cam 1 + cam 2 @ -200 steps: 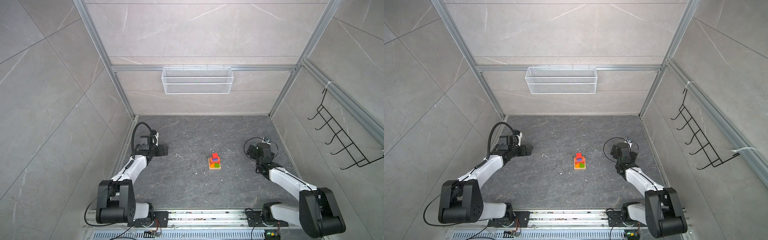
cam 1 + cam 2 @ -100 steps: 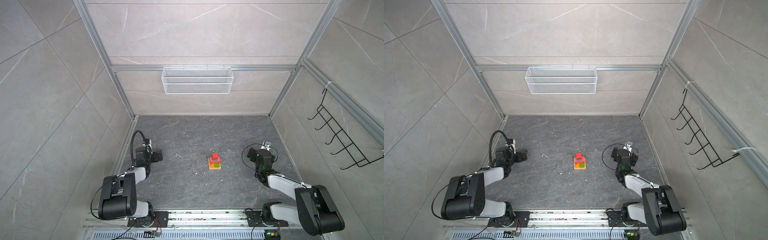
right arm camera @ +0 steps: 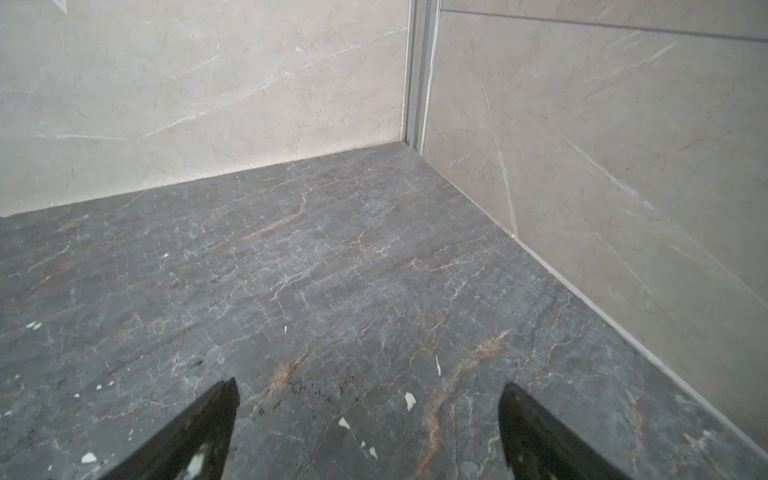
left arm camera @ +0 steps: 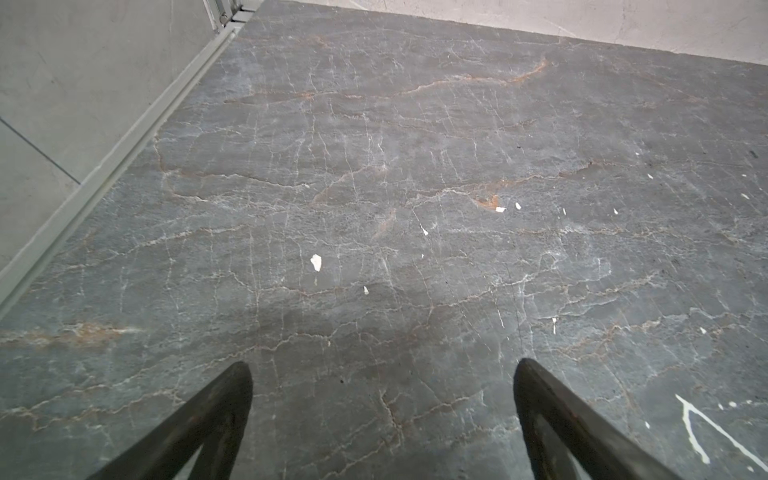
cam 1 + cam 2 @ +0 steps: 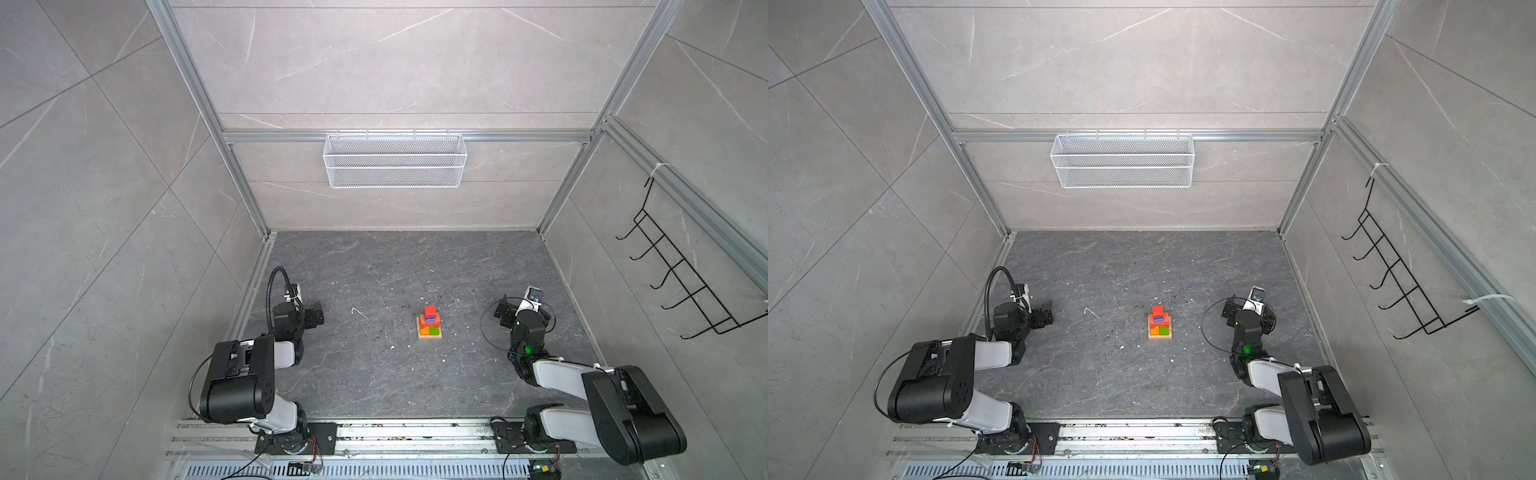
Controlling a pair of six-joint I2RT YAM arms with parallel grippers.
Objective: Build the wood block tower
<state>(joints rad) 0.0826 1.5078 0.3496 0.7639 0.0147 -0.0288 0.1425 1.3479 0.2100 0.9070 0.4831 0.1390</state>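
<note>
Tower, just one, stands between left gripper and right gripper.

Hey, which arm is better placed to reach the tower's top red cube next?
Right, probably. The right hand sits nearer the tower than the left hand; both are open and empty.

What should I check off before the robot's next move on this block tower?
1. Stepped tower of coloured wood blocks stands upright on the dark stone tabletop: ok.
2. Small red cube on top: ok.
3. Left hand open, empty: ok.
4. Right hand open, empty: ok.
5. Both hands apart from tower: ok.
6. Layers squarely aligned: cannot tell, too small.
</note>
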